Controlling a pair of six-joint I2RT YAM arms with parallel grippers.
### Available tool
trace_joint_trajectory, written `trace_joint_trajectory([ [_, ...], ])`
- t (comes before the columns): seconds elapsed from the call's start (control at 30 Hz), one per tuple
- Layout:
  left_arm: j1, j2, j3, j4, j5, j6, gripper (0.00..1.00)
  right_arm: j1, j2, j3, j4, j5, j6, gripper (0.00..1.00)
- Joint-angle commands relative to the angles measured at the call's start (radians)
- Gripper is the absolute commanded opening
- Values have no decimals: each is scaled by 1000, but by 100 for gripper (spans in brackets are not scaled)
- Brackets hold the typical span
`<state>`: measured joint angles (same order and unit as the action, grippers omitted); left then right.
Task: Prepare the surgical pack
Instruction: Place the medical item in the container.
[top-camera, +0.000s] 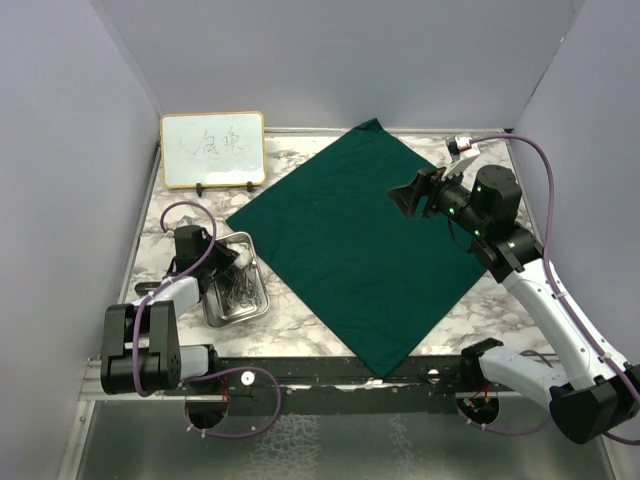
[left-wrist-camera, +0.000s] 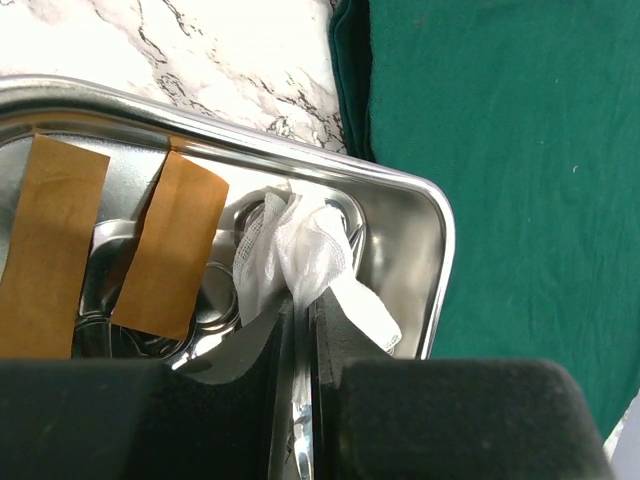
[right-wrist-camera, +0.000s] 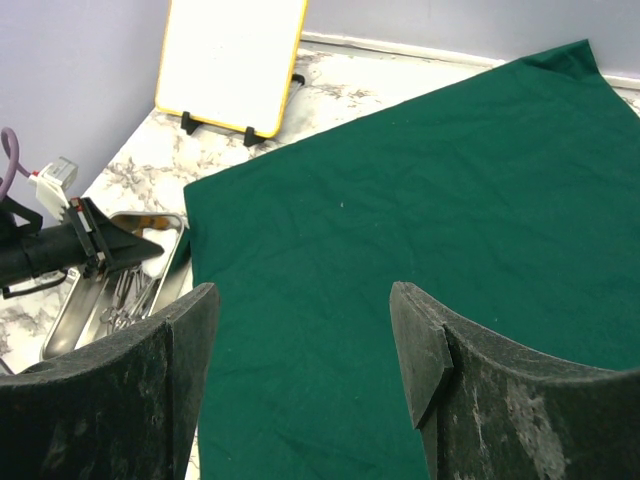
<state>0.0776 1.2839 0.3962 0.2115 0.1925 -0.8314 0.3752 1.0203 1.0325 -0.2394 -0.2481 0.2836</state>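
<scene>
The dark green drape (top-camera: 365, 240) lies spread as a square on the marble table, also in the right wrist view (right-wrist-camera: 400, 220) and the left wrist view (left-wrist-camera: 520, 180). A small steel tray (top-camera: 213, 312) sits at its left corner, holding silver instruments (top-camera: 240, 293) and white gauze (left-wrist-camera: 300, 250). My left gripper (left-wrist-camera: 300, 300) is inside the tray (left-wrist-camera: 430, 220), shut on the white gauze. It shows over the tray in the top view (top-camera: 215, 262). My right gripper (top-camera: 408, 198) hovers open and empty above the drape's right part, its fingers (right-wrist-camera: 430, 350) wide apart.
A yellow-framed whiteboard (top-camera: 212, 148) stands at the back left, also in the right wrist view (right-wrist-camera: 232, 60). Two brown tape strips (left-wrist-camera: 170, 245) lie across the tray. Grey walls enclose the table on three sides.
</scene>
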Motion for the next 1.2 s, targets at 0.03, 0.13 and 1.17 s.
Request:
trace_joint_trajectory([
  [0.03,7,-2,27,-35,-21,20,15,0,-10,-10,25,-17,7,70],
  [0.13,8,-7,35,-52,-24,23,18,0,-11,-9,25,-20,8,70],
  [1.17,16,-154,89,-301,-29,48,48,1,23,18,-5,-38,14,71],
])
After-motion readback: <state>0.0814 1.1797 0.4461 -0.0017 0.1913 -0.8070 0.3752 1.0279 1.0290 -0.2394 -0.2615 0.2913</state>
